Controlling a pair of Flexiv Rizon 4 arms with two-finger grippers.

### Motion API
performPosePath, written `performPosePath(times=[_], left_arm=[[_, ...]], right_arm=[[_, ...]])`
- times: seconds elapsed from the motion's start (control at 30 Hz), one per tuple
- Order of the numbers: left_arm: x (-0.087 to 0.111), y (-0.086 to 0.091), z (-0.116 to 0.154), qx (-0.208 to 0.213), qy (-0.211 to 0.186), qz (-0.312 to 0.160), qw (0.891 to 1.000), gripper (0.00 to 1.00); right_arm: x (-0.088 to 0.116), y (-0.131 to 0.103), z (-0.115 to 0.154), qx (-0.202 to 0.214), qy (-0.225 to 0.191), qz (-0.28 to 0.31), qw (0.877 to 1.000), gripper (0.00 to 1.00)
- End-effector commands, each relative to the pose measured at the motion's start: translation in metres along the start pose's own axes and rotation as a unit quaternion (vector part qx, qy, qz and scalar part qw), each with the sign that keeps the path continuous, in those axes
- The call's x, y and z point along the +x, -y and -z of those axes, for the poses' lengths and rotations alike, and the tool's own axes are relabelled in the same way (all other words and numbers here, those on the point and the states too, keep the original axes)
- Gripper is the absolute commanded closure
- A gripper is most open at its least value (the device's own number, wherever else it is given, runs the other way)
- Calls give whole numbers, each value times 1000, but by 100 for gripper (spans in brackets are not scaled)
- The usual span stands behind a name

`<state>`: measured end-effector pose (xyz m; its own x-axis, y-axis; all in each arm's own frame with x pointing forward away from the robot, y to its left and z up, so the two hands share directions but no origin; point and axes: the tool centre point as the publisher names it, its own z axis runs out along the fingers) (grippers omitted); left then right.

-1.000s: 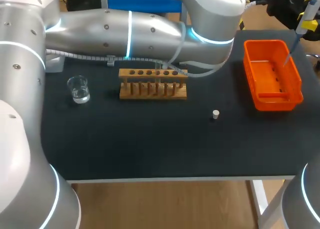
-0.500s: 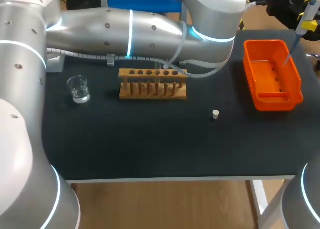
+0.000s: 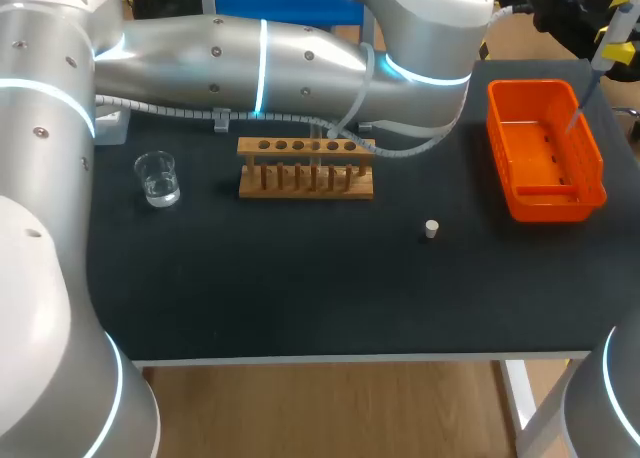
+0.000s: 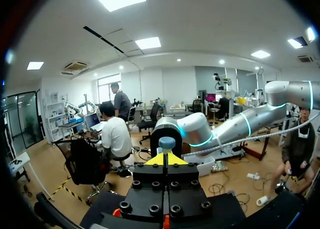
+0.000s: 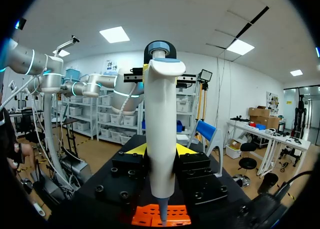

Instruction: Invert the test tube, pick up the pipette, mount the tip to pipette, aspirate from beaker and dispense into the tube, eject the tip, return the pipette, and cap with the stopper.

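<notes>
1. Right claw (image 5: 159,151) clamps the white pipette (image 5: 160,114) upright between both yellow tips, nozzle down.
2. Orange plastic tray (image 5: 161,215) sits right under the nozzle, at the right rear of the black desk (image 3: 300,288).
3. Small white stopper (image 3: 431,229) lies mid-desk, apart from the wooden tube rack (image 3: 306,168). Clear glass beaker (image 3: 157,178) stands left of the rack.
4. Left claw (image 4: 165,159) is raised off the desk; cannot tell its grip.

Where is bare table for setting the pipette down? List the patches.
Widest: the table has a free front strip, in front of the beaker, rack and stopper. Smaller: between beaker and rack, and between stopper and orange bin. Crowded: the back, where the left arm spans over the rack.
</notes>
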<state>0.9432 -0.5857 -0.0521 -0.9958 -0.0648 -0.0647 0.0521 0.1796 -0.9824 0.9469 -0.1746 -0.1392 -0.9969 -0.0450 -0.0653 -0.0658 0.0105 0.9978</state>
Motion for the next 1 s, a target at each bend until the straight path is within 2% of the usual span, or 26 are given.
performPosePath(times=[0.03,0.73,0.87,1.0], left_arm=[[2,-9,-4,56,-1,-6,998,100],[7,-25,-7,51,-16,-20,998,100],[7,-24,-6,53,-14,-20,998,100],[4,-16,-3,62,-6,-31,998,100]], right_arm=[[-1,-4,0,1,-1,0,1000,100],[-1,-4,0,1,-1,0,1000,100],[-1,-4,0,1,-1,0,1000,100],[-1,-4,0,1,-1,0,1000,100]])
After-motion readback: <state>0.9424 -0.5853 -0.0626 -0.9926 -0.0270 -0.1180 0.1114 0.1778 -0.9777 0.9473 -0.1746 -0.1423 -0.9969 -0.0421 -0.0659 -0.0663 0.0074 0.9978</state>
